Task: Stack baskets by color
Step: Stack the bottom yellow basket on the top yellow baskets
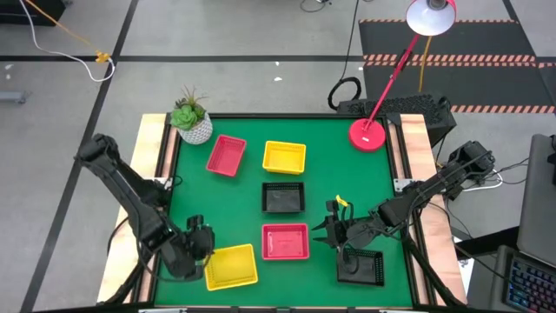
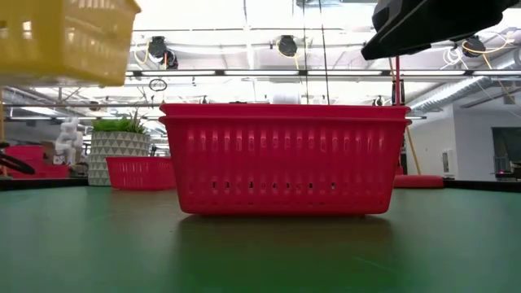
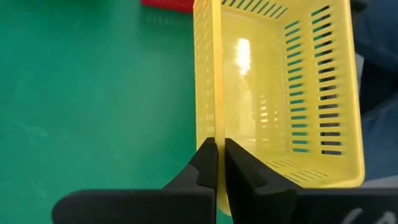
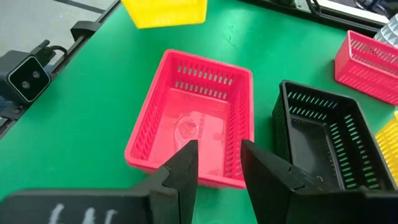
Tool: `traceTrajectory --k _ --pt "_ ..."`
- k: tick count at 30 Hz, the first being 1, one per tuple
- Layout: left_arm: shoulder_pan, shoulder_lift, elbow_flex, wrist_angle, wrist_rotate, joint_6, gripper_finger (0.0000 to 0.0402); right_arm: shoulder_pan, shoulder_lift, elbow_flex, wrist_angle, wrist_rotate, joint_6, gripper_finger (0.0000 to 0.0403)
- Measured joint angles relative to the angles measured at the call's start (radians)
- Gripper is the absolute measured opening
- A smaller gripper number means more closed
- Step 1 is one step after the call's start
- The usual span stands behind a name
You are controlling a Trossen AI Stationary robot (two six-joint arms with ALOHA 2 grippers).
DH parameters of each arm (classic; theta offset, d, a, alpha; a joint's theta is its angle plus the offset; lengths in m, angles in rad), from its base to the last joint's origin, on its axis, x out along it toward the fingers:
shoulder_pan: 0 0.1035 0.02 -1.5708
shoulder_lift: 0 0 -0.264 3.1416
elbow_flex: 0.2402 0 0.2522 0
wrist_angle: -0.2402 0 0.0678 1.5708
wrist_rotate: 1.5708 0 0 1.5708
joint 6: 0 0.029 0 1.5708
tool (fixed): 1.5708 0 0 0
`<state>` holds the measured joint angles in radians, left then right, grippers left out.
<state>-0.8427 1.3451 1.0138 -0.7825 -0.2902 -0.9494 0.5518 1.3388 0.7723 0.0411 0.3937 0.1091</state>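
Observation:
Six baskets show in the high view. At the near left a yellow basket is off the table, with my left gripper shut on it. A red basket rests on its base at the near middle. My right gripper hovers open at that basket's right side, touching nothing. A black basket sits under the right arm. Another black basket, a yellow one and a red one stand farther back. My left gripper pinches the yellow basket's left wall at its rim, one finger inside the basket and one outside. The fingers slant down from the table's left and lie along the wall. The basket is lifted clear of the table, open side up.
A white plant pot stands at the far left corner and a red lamp base at the far right. Green mat lies bare between the held basket and the far row, and along the table's left side.

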Motion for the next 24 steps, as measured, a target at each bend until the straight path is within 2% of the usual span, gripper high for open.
traceTrajectory --k 13,18,24 --pt "0.111 -0.158 0.0 -0.002 -0.007 0.184 0.0013 -0.011 0.0 0.0 0.016 0.027 -0.069 0.0116" --pt "0.165 -0.211 0.0 -0.003 -0.028 0.328 0.001 -0.012 0.0 0.0 0.016 0.026 -0.069 0.0116" --pt "0.286 -0.269 0.0 0.011 -0.034 0.51 0.0015 -0.012 0.0 0.0 0.057 0.025 -0.069 0.0116"
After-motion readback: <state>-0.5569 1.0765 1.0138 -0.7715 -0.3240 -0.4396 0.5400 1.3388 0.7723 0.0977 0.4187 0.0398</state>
